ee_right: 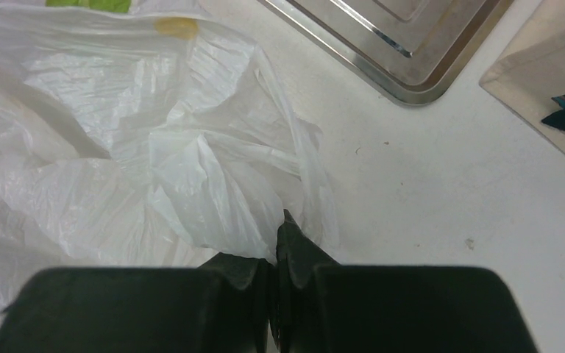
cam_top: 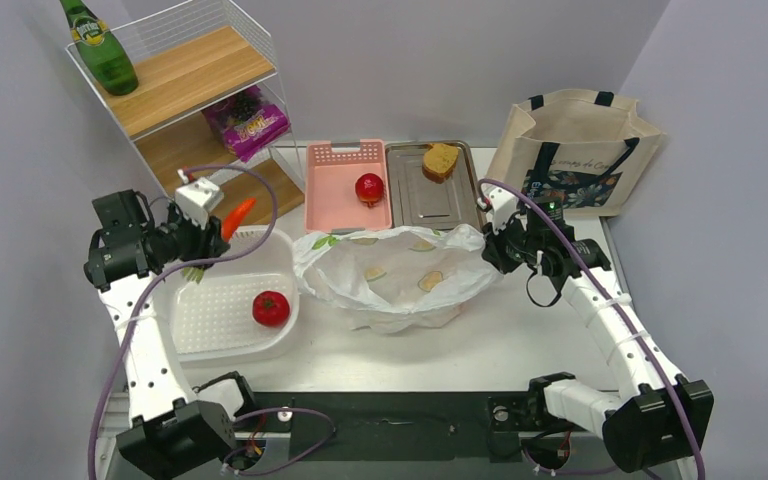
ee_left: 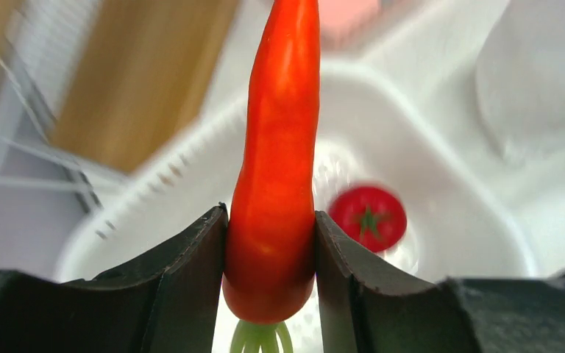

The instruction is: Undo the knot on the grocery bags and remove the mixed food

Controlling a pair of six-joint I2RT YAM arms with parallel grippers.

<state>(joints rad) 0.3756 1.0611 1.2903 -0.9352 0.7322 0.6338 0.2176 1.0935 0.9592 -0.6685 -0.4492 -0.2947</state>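
Top view first: the left gripper (cam_top: 210, 232) hung over the far rim of the white tub (cam_top: 210, 335) at roughly 9 o'clock on the table, fingers clamped on the carrot (cam_top: 238, 218), whose tip pointed off toward 1 o'clock. The tomato (cam_top: 271, 308) lay inside the tub. The plastic bag (cam_top: 400, 275) sat open and crumpled in the middle of the table. The right gripper (cam_top: 492, 245) was at the bag's 3 o'clock edge. At 12 o'clock of the bag, the red fruit (cam_top: 369, 188) sat in the pink basket (cam_top: 340, 158), and some orange-brown food (couldn't tell what) was on the steel tray (cam_top: 430, 205) beside it. The canvas tote (cam_top: 580, 140) stood upright at 2 o'clock.

Left wrist view: the carrot (ee_left: 279, 147) was squeezed between both fingers of the left gripper (ee_left: 271, 228), green stem poking out at 6 o'clock, the tomato (ee_left: 368, 218) blurry below at 3 o'clock.

Right wrist view: the right gripper (ee_right: 276, 254) had its fingers pressed together on a fold of the plastic bag (ee_right: 154, 162). The steel tray (ee_right: 404, 44) was at 1 o'clock, and a corner of the canvas tote (ee_right: 552, 73) at 2 o'clock
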